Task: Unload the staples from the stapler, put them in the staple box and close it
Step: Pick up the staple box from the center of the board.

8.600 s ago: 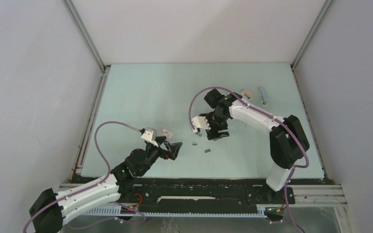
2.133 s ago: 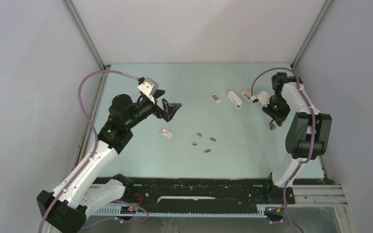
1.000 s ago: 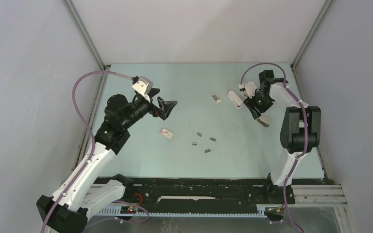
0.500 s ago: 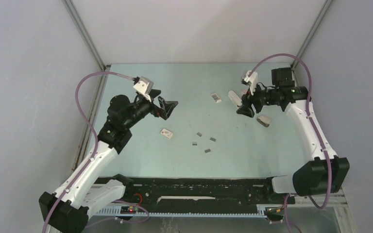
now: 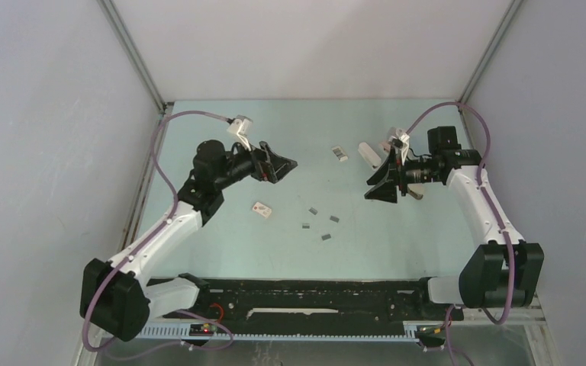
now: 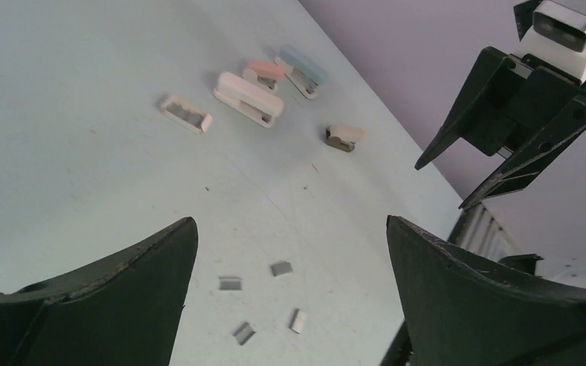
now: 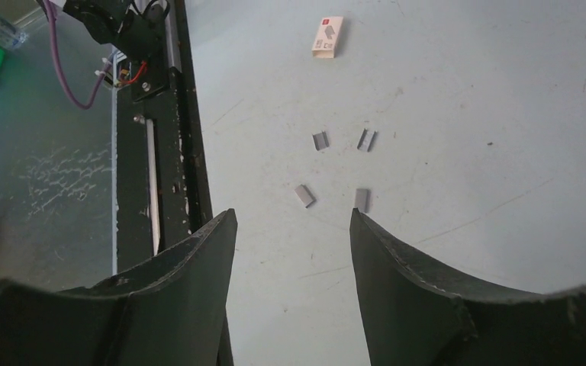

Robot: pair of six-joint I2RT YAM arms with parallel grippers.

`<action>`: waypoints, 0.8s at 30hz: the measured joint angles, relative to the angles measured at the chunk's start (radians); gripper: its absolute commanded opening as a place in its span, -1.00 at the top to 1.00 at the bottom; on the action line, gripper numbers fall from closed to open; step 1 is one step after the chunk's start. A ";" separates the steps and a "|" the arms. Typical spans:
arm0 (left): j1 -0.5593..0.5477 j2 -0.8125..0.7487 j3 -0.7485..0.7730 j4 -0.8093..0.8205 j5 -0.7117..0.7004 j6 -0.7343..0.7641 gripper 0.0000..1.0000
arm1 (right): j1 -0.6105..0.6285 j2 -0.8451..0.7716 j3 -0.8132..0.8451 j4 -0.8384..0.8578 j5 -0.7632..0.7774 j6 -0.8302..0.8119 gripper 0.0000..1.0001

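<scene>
Your right jaws have swung off the staplers [image 5: 368,155] by the far right corner, open and empty. The left jaws hang wide open, also empty. Four staples [image 5: 325,237] lie mid-tabletop toward the near edge, so unloading looks largely done.

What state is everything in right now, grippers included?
left gripper: open, empty
right gripper: open, empty
staples: four strips loose on the table
white stapler: lying on the table, unheld
pink stapler: lying unheld
blue stapler: lying unheld, beside the pink one
beige stapler: lying alone, unheld
white boxes: two, lying flat, apart
</scene>
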 measured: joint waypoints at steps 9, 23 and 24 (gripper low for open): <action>0.003 0.152 0.037 -0.101 0.018 -0.075 -0.87 | 0.022 0.033 -0.002 0.048 0.004 0.066 -0.30; 0.094 0.215 0.156 -0.348 0.112 -0.043 -0.79 | 0.264 0.397 0.267 0.391 0.650 0.590 -0.53; 0.111 0.215 0.156 -0.346 0.131 -0.056 -0.79 | 0.270 0.455 0.339 0.388 0.679 0.603 -0.58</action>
